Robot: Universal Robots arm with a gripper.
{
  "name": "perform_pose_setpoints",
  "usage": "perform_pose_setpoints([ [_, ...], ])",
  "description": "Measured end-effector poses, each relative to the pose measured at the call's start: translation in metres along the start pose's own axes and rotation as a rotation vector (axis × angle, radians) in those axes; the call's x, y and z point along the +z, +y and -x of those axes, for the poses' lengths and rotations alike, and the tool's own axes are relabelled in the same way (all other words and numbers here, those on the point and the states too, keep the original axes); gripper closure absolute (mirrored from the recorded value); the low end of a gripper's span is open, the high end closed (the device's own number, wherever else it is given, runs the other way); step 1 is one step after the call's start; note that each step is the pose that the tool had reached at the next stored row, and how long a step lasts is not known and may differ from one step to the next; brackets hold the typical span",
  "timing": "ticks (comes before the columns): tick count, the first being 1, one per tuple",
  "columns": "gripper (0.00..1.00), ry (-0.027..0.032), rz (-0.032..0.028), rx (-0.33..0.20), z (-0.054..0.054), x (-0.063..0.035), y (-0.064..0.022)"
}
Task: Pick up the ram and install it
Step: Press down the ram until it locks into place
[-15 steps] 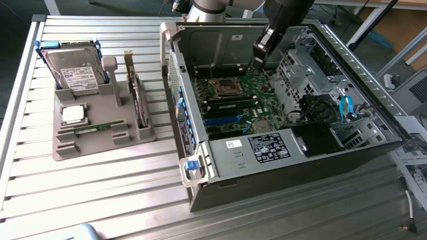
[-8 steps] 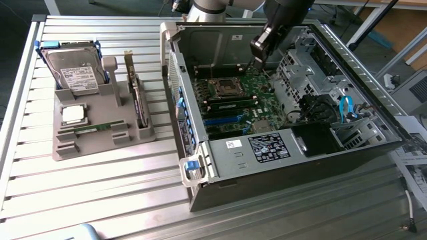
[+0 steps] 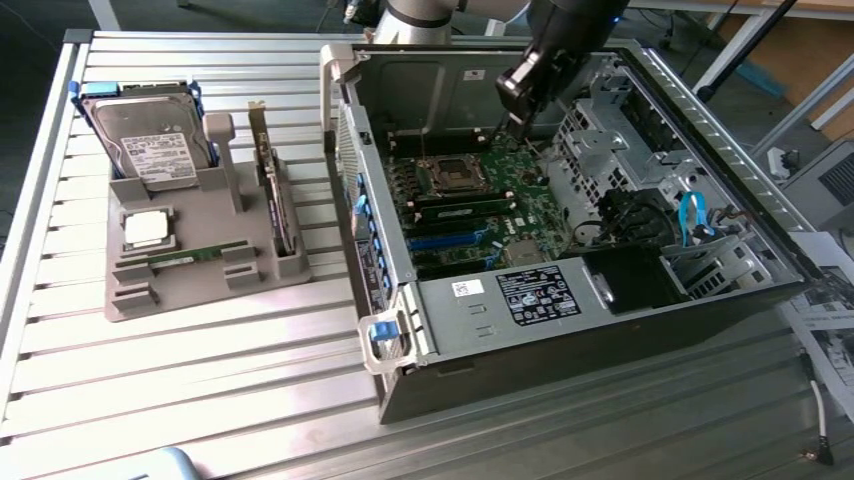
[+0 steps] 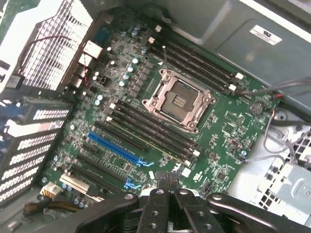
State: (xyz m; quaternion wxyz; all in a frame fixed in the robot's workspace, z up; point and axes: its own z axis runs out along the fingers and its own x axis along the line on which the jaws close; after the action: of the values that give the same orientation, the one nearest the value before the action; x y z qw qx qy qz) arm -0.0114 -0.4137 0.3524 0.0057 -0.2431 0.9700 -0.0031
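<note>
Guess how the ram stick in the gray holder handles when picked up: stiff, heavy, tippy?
Likely stiff: the ram is a thin green board, not a cable. Probably light, since it looks far slimmer than the hard drive on the same gray holder. It seems to stand on edge between the holder's blocks, so it may tip once lifted clear.

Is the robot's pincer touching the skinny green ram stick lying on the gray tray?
Apart. In the exterior view the pincer is up inside the open computer case, while the ram lies on the gray tray outside it, with bare table between them.
</note>
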Motion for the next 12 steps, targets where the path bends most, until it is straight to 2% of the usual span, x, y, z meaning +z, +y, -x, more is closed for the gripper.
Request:
perform_pose_setpoints([
  [12, 0.89, 0.0016, -0.0018, 0.176, 0.0000, 0.0000, 0.0000],
])
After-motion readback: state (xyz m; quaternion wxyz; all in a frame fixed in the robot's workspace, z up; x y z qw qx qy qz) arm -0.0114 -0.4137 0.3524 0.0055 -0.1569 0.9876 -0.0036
